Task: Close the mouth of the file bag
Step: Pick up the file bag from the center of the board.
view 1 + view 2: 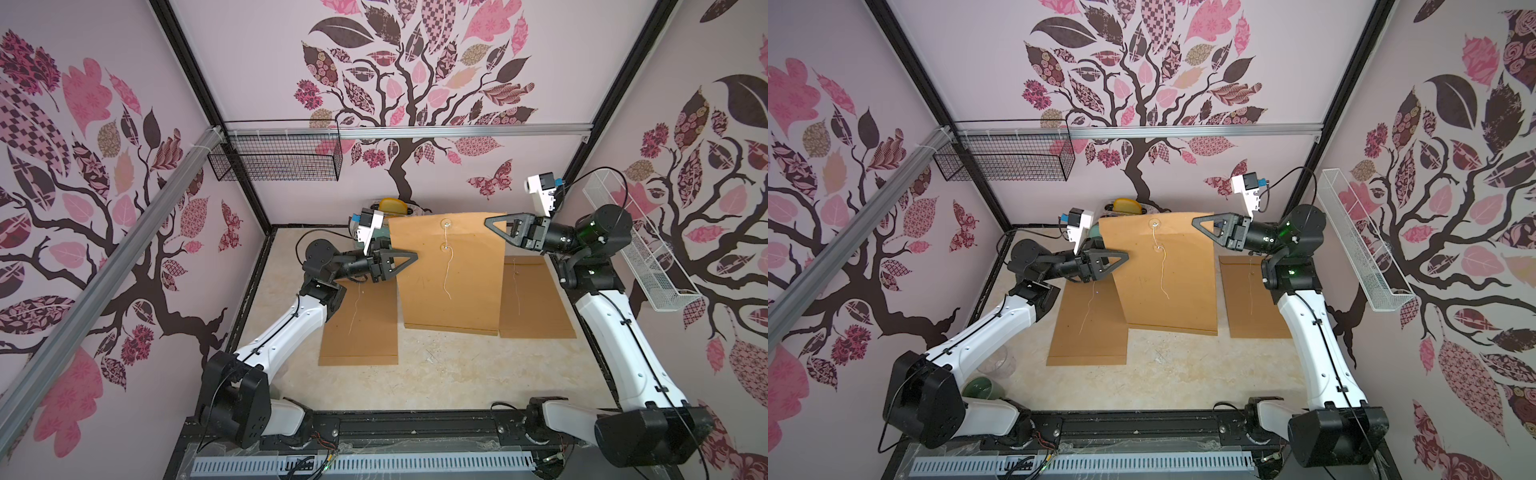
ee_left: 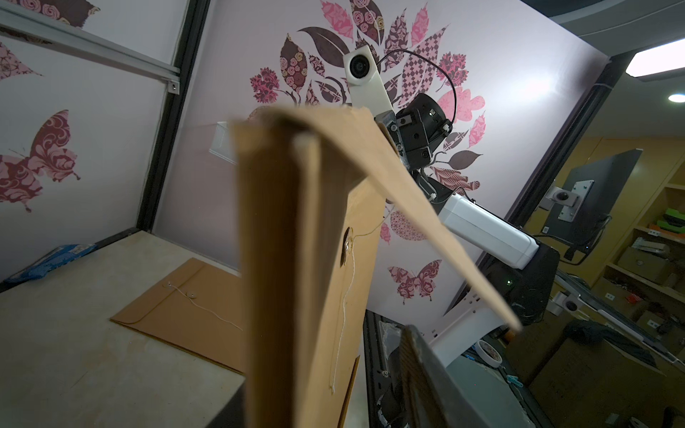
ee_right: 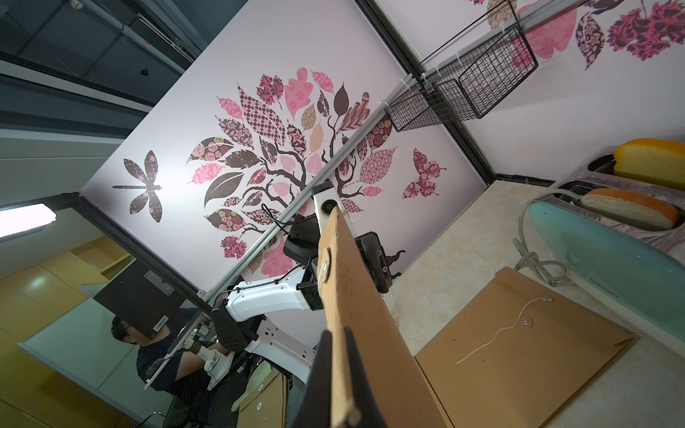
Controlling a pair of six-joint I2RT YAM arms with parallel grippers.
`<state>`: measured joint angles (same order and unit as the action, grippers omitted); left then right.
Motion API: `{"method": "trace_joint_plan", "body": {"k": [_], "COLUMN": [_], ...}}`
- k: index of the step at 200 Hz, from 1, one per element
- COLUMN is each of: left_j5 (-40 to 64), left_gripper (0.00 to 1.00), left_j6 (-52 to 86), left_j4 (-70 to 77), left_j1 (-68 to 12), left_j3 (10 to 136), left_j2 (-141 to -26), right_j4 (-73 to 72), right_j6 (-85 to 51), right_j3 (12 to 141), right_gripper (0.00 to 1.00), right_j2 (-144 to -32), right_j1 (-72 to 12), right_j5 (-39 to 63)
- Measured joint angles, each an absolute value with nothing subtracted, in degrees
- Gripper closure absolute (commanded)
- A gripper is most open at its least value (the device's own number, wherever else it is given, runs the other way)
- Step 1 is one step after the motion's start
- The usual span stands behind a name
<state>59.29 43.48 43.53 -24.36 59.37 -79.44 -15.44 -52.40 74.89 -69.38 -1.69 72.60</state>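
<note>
Our right gripper [image 1: 490, 221] is pinched shut on the top corner of the file bag [image 1: 451, 282]. The left gripper [image 1: 411, 256] sits at the bag's opposite edge with jaws apart — whether it grips we cannot tell. The bag stands raised between the arms, lower edge in the air above the table [image 1: 436, 382], string [image 1: 448, 272] dangling loose — a flat envelope [image 1: 359, 332] lies on one side, another envelope [image 1: 536, 299] on the other.
</note>
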Motion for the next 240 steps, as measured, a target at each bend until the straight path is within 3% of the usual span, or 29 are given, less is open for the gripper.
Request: {"method": "trace_joint_plan", "body": {"k": [32,65,78,92,109,128,145,186,220,240], "left_j5": [58.9,59.1,59.4,59.8,60.2,60.6,60.7,60.7,60.7,60.8], "left_gripper": [0.40,0.50,0.58,0.59,0.72,0.74,0.89,1.00,1.00,0.83], "left_j6": [39.9,38.9,39.9,40.7,41.5,42.2,42.9,42.8,42.6,42.4], "left_j4": [37.6,34.8,35.1,36.4,37.1,37.3,37.3,36.7,35.8,35.2], "left_j1": [-24.5,-24.5,-24.5,-24.5,-24.5,-24.5,-24.5,-24.4,-24.4,-24.4], "left_j3": [60.0,60.9,61.4,61.6,61.6,61.6,61.6,61.6,61.6,61.7], "left_j2": [-78.9,-78.4,-78.4,-78.4,-78.6,-78.6,-78.6,-78.6,-78.5,-78.3], "right_j4": [-13.4,-11.0,-10.6,-10.3,-9.8,-9.2,-9.1,-8.8,-8.1,-9.2], "right_j6": [-50.5,-48.3,-47.9,-47.5,-47.2,-46.9,-46.9,-46.7,-46.0,-46.3], "right_j3": [74.9,74.9,74.9,74.9,74.9,74.9,74.9,74.9,74.9,74.1], "right_gripper": [1.00,1.00,1.00,1.00,1.00,1.00,1.00,1.00,1.00,1.00], "right_j2": [-69.4,-69.4,-69.3,-69.3,-69.3,-69.3,-69.3,-69.3,-69.3,-69.3], "right_j1": [-1.8,-1.8,-1.8,-1.8,-1.8,-1.8,-1.8,-1.8,-1.8,-1.8], "right_j5": [72.6,72.4,72.4,72.4,72.4,72.2,72.1,72.0,71.9,71.9]}}
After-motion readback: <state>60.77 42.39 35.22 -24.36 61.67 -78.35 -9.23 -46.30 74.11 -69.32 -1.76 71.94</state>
